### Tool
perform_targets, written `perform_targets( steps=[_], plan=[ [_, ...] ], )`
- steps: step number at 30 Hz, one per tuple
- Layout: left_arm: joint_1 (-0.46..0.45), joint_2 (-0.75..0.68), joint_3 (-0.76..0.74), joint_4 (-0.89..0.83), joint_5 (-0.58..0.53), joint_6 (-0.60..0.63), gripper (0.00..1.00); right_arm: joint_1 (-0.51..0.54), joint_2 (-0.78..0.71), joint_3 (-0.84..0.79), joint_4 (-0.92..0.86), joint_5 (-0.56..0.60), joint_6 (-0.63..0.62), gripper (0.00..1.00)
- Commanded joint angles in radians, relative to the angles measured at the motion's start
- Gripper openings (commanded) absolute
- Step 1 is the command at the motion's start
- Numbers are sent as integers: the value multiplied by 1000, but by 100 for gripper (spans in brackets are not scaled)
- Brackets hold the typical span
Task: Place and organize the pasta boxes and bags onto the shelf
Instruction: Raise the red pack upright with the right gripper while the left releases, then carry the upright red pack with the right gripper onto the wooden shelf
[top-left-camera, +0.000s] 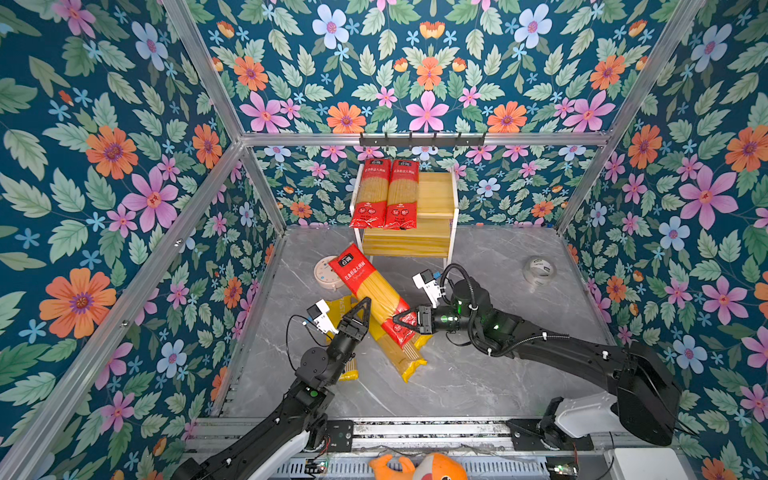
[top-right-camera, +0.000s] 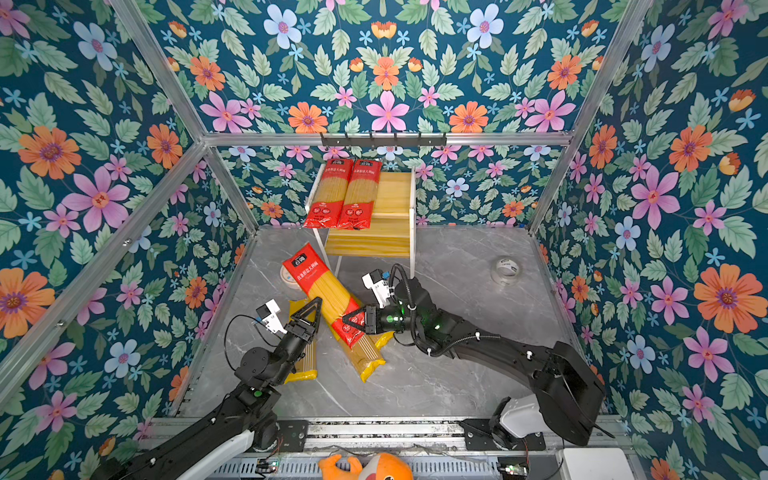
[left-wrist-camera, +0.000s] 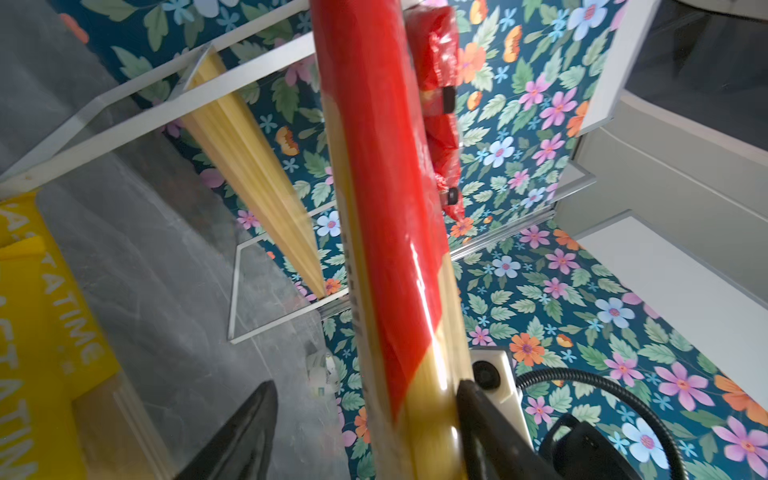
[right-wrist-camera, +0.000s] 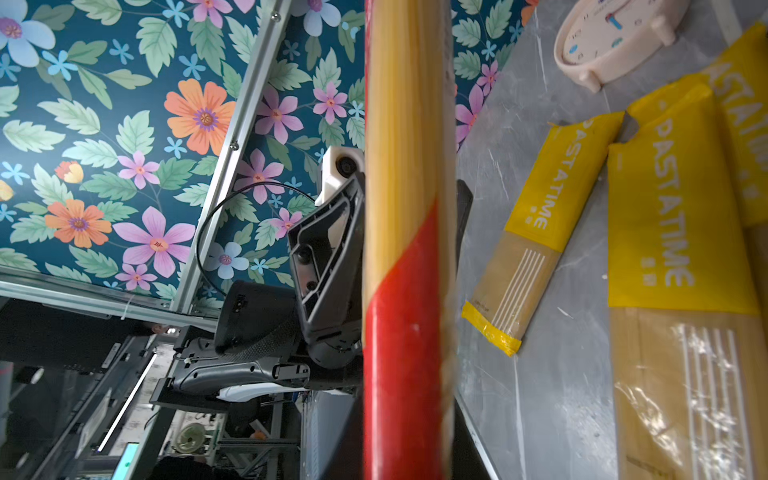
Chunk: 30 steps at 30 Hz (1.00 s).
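Spaghetti packets sit in three places in both top views. Two red-ended packets lie side by side, touching, on the upper board of the shelf just above the frame's centre. They are pushed to its left edge, so the right part of the board is bare, seemingly as room for more. A third red-ended packet hangs slantwise at the centre of the frame, below the shelf. Its upper end points up-left, near the pink clock, and its lower red end points down-right. The right pincer reaches in from the right and is clamped on that lower end, so it carries the long bag by one tip. A grip that far from the middle probably lets the bag sag or swing. The left pincer is spread around the packet's middle. In the left wrist view one finger lies against the wrapper and the other stands apart from it, so this pincer steadies at most and holds nothing. Three yellow PASTATIME packets lie on the grey table beneath, at lower centre, partly overlapping. A tape roll rests well apart, right of the shelf. The step in hand looks like bringing the third red packet to the bare spot beside its two fellows, and the yellow ones are not yet shelved.
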Motion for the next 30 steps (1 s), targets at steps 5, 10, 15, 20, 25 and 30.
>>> perform_targets(
  steps=[5,10,15,20,25,30],
  plan=[
    [0,-16,12,-46,41,99,71,-68,-26,200,99,-110,-61,0],
    [0,13,8,-48,42,93,71,-134,-13,310,176,-154,51,0],
    [0,39,5,-35,44,89,71,-214,-10,380,187,-113,136,0],
    [0,58,13,-36,49,97,71,-283,-7,415,121,-5,171,0],
    [-2,100,30,-56,65,111,71,-379,2,437,-20,154,240,0],
    [-22,163,37,-30,66,113,70,-388,68,488,-85,260,278,0]
  ],
)
